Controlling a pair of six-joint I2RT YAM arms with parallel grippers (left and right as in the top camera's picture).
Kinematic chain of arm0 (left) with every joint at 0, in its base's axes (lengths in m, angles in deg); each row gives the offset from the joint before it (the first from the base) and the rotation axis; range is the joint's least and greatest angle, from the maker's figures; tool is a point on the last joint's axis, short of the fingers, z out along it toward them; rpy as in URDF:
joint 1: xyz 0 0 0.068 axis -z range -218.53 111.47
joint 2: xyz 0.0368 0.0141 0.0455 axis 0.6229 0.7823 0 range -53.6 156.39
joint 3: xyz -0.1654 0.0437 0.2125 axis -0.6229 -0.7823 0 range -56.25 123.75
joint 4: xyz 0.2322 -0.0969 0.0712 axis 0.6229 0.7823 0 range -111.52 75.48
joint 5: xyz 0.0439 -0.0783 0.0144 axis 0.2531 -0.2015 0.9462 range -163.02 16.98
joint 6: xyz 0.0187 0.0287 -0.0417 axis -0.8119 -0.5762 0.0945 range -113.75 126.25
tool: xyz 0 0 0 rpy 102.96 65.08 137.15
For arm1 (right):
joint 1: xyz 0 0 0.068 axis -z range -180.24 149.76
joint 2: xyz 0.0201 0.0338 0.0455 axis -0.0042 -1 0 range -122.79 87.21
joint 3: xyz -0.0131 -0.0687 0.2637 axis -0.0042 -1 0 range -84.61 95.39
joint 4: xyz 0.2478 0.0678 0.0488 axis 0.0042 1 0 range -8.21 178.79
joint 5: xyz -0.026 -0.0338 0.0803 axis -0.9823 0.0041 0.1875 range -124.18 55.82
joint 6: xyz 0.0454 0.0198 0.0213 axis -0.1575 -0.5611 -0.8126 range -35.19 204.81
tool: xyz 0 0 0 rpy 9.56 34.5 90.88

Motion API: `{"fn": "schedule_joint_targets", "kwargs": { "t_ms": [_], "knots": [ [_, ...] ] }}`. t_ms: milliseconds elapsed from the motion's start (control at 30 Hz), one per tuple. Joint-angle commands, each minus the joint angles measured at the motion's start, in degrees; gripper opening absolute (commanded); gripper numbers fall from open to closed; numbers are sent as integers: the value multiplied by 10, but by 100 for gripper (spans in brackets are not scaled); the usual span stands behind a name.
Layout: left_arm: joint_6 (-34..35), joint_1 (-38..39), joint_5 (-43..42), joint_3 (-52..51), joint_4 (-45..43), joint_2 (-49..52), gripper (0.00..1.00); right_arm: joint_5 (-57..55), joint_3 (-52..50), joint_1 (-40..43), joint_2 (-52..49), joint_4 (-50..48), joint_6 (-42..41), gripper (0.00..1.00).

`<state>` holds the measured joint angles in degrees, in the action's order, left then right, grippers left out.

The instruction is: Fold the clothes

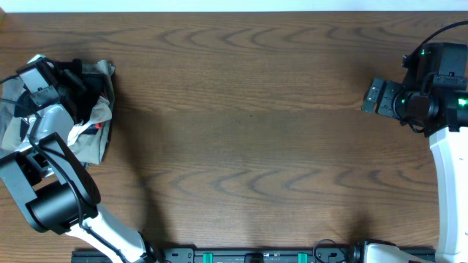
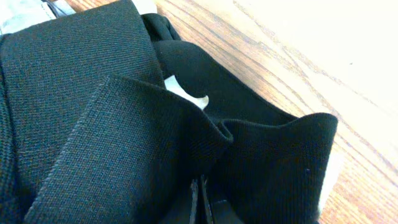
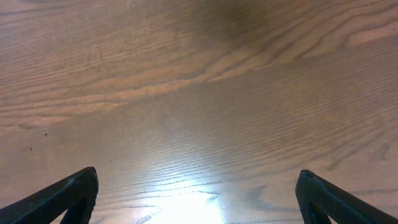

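the largest worry is the whole heap at the far left edge of the worktop (image 1: 248, 109). the black t-shirt (image 2: 93, 124) lies bunched on top of a grey-olive garment (image 1: 93, 150) and a white garment (image 1: 77, 135). a pull toward the bare middle could drag those neighbours along or push them over the edge.

next comes the shirt itself. the left gripper (image 2: 202, 202) is clamped shut on a thin edge of it at most. a lift from such a pinch would likely raise a twisted bundle rather than a flat sheet (sleeves and hem would then be hard to find). i cannot tell how deep the bite goes, so the soft knit might also slide out under its own weight.

the smallest worry is the right gripper (image 1: 374, 96). its jaws are spread wide over bare wood at the right side, well apart from the heap, and it holds nothing. a hasty reach across could snag the wrong layer.

counted:
- one worktop
- two arms, the left arm (image 1: 51, 190) and the right arm (image 1: 450, 168)
- three garments as far as i can tell (the heap hides their outlines)
- two grippers
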<state>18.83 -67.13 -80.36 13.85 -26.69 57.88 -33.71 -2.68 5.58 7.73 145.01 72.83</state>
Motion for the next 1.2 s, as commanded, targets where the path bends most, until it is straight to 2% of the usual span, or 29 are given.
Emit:
{"fn": "schedule_joint_targets", "kwargs": {
  "t_ms": [0,200,367,533,667,700,733,867,933,967,1000,1033,1167],
  "knots": [
    [-26,2,1,-19,21,7,6,2,5,2,0,0,-9,99],
    [-40,2,2,-19,27,-118,6,2,5,2,0,0,-8,99],
    [-41,1,57,-19,10,-172,6,2,5,2,0,0,-9,99],
    [-62,-7,87,-19,-1,-145,11,2,5,2,0,0,-9,99],
    [-62,-23,90,-19,-49,-88,15,2,5,2,0,0,-8,99],
    [-62,-28,90,-19,-58,-72,17,2,5,2,0,0,-8,99],
    [-62,-33,89,-19,-64,-56,23,2,5,2,0,1,-8,99],
    [-61,-46,91,-19,-78,2,25,2,5,2,0,1,-8,99],
    [-61,-50,91,-19,-78,29,31,2,5,2,0,0,-9,99],
    [-61,-50,91,-19,-77,43,38,2,5,2,0,0,-8,99],
    [-61,-50,91,-19,-74,51,56,2,5,2,0,0,-9,99],
    [-61,-50,91,-19,-72,53,60,2,5,2,0,0,-8,99],
    [-62,-42,91,-19,-76,29,61,2,5,2,0,0,-9,99]
  ]
}}
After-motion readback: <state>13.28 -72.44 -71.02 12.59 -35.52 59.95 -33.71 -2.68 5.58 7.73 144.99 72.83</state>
